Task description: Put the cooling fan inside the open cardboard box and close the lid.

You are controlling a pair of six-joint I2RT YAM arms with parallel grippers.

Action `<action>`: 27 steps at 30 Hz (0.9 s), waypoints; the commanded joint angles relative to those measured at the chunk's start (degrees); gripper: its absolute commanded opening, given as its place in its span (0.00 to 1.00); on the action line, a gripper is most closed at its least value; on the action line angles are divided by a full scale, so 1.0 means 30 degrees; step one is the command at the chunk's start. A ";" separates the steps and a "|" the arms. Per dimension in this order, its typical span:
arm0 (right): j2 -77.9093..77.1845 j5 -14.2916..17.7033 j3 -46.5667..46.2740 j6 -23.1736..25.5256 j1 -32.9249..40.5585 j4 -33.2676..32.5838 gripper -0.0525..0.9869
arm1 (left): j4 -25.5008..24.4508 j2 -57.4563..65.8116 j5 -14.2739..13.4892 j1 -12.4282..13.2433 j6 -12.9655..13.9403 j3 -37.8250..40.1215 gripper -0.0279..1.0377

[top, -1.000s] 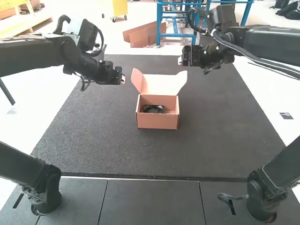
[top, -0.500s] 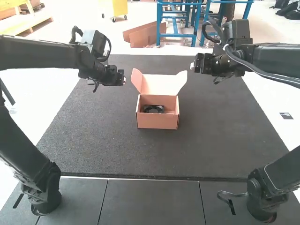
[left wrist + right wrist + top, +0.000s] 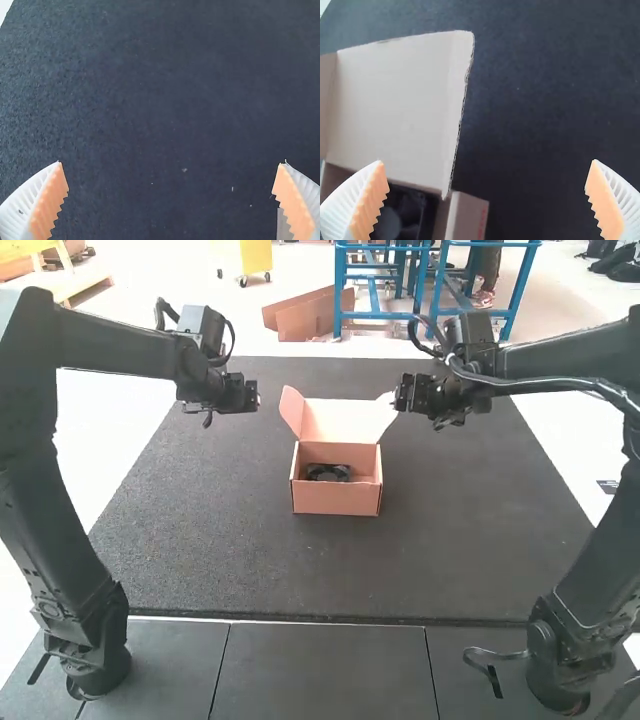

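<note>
Between my two claws, on the black mat [image 3: 200, 530], stands the cardboard box [image 3: 336, 494]. Its lid [image 3: 340, 422] is upright at the far side.

— And the cooling fan?

— The cooling fan [image 3: 327, 473] lies inside the box, at the bottom. From above I see a dark round part of it, and the front wall cuts off the rest. My right wrist camera catches a corner of it, dim, partly behind the lid and behind one of my own fingers [image 3: 366, 205]. Its blades I cannot make out.

— How do your claws stand?

— My left gripper [image 3: 256, 400] hangs above the mat, to the left of the lid and apart from it. Its fingers [image 3: 47, 202] are spread wide, with nothing between them and bare mat below. My right gripper [image 3: 398, 398] is at the right ear of the lid, also spread wide and holding nothing.

— Does it touch the lid?

— This I cannot tell. From above, the tips and the cardboard edge run together. From the wrist, the lid lies between the two fingers, but how near is not clear.
</note>
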 commanded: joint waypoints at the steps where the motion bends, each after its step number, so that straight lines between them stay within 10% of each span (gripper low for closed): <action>1: 0.0682 -0.0447 0.1421 0.0529 -0.0286 0.0253 0.92 | 0.0277 0.0450 -0.0207 0.0190 -0.0056 0.1121 0.94; 27: 0.4871 -0.2000 0.5903 0.1203 -0.1253 -0.1095 0.82 | -0.0338 0.3790 0.2898 -0.1275 0.0120 0.5076 0.94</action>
